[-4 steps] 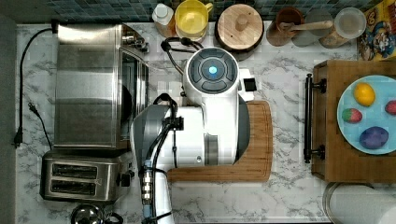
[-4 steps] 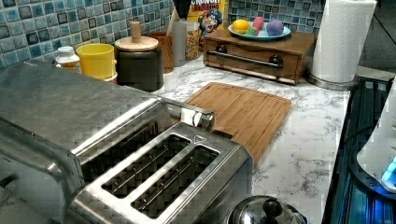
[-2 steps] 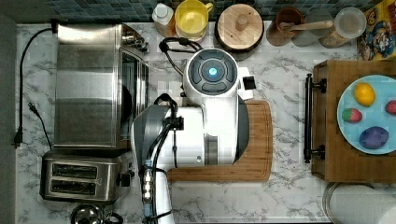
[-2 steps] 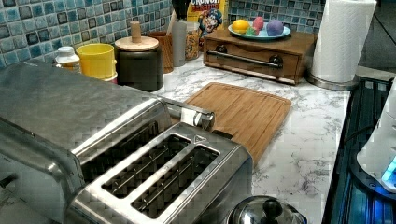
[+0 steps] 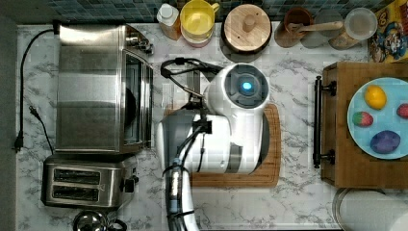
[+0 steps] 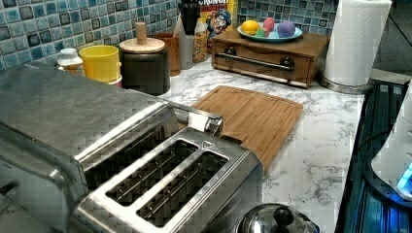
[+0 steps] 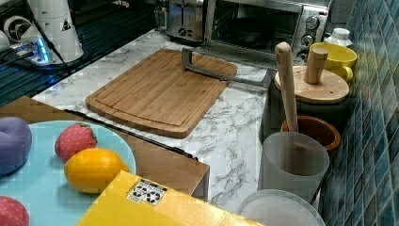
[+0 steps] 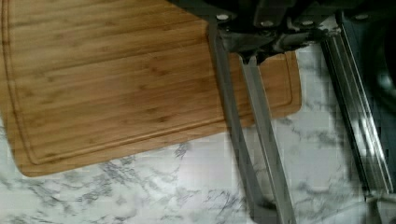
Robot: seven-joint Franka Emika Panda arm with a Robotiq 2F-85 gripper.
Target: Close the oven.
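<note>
The large boxy brushed stainless-steel toaster oven stood at the top view's left on the white marble surface, beside the rectangular bamboo cutting board. Its glass door hung open and lay nearly flat, with the long metal bar handle reaching over the board's edge. My claw hovered above that bar, its fingers almost closed. I judged the door stiff and hinged, fairly light but fragile in its glass, and the polished bar probably slippery. The bar's middle looked the best place to hook under and lift, keeping off the pane.
</note>
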